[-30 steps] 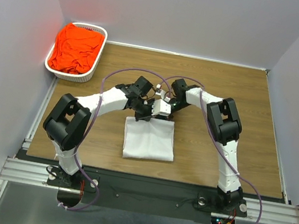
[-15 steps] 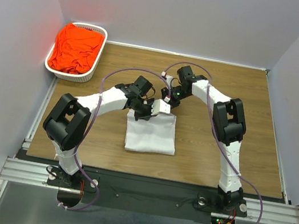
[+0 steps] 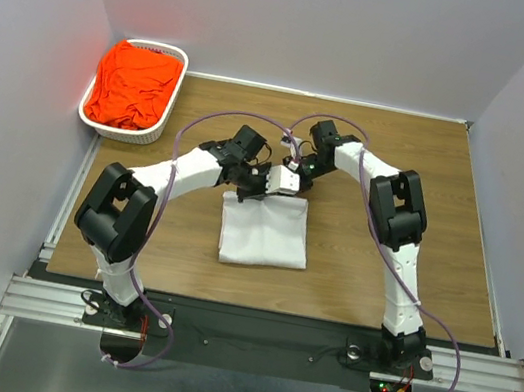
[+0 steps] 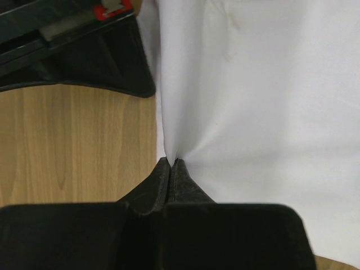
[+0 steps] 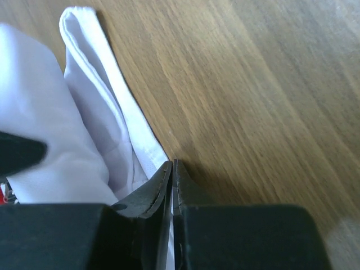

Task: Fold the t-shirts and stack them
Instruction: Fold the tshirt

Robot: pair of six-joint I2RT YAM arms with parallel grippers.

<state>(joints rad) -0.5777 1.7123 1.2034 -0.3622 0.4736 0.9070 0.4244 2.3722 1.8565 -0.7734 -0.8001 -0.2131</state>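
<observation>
Cloth could slip or bunch if one hand pulls faster — left hand [image 4: 170, 162] and right hand [image 5: 171, 163] both pinch the white t-shirt [image 3: 263, 235] at its far edge on the surface [image 3: 363, 269] (orange t-shirt [image 3: 136, 82] sits in the basket [image 3: 119, 133]).

One camera overhead, two riding the wrists.
The high one looks down on the whole table [image 3: 446, 188]; both wrist ones press close to the white t-shirt [image 3: 263, 237], which all three share.
</observation>
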